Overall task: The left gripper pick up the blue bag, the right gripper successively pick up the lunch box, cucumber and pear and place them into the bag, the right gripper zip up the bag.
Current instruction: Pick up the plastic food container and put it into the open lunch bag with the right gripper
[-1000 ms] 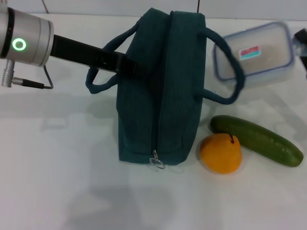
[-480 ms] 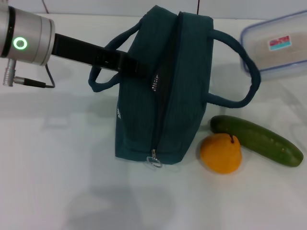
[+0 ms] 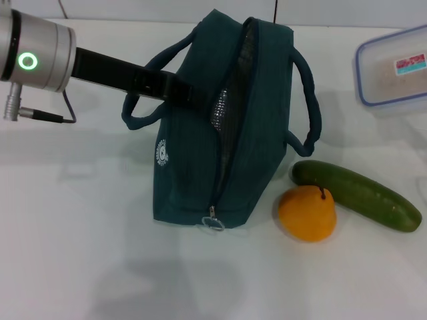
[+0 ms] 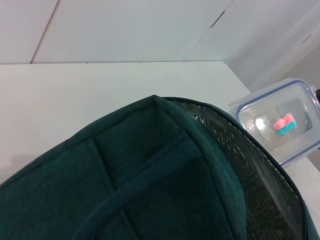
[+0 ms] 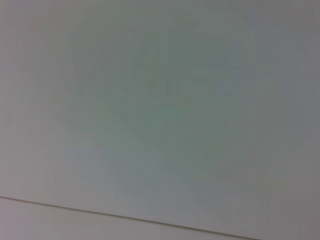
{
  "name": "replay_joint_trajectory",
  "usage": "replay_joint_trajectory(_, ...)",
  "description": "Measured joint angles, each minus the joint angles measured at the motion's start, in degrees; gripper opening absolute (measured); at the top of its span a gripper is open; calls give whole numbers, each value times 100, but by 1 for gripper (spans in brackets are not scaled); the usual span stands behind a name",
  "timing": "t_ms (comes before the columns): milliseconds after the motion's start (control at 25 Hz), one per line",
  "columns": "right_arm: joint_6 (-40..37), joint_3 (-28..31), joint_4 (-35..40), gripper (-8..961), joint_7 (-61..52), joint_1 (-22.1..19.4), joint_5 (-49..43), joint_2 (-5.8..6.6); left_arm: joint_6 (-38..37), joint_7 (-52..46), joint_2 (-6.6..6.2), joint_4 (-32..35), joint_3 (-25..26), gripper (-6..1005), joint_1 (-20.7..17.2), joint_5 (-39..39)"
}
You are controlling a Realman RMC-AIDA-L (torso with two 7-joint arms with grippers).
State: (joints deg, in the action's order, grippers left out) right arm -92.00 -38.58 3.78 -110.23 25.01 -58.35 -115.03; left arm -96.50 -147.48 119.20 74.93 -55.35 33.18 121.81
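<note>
The blue bag (image 3: 193, 167) stands in the middle of the table, its zipper open and silver lining (image 3: 223, 107) showing. My left gripper (image 3: 189, 95) reaches in from the left and is shut on the bag's left upper edge by the handle. The left wrist view looks down on the bag (image 4: 150, 175) from close up. The lunch box (image 3: 393, 67) is at the far right edge, partly cut off; it also shows in the left wrist view as the lunch box (image 4: 280, 125) beyond the bag. The cucumber (image 3: 357, 195) and the pear (image 3: 307, 213) lie right of the bag. My right gripper is out of view.
A metal ring zipper pull (image 3: 212, 223) hangs at the bag's near end. The bag's right handle (image 3: 308, 107) droops toward the cucumber. A grey cable (image 3: 47, 118) runs from the left arm's silver cylinder. The right wrist view shows only a plain pale surface.
The lunch box has moved right, away from the bag, to the picture's edge. The bag's mouth has opened wider, and its side with the white logo has tipped into view.
</note>
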Motion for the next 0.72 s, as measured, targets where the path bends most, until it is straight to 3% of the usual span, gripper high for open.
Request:
replay_joint_trajectory(280, -227, 0, 0, 91, -150, 267, 97, -38, 0, 0, 2, -14, -10, 36, 27, 0)
replay_joint_trajectory(720, -551, -10, -68, 90, -303, 1382, 137, -114, 25, 9, 3, -38, -167, 36, 113, 44)
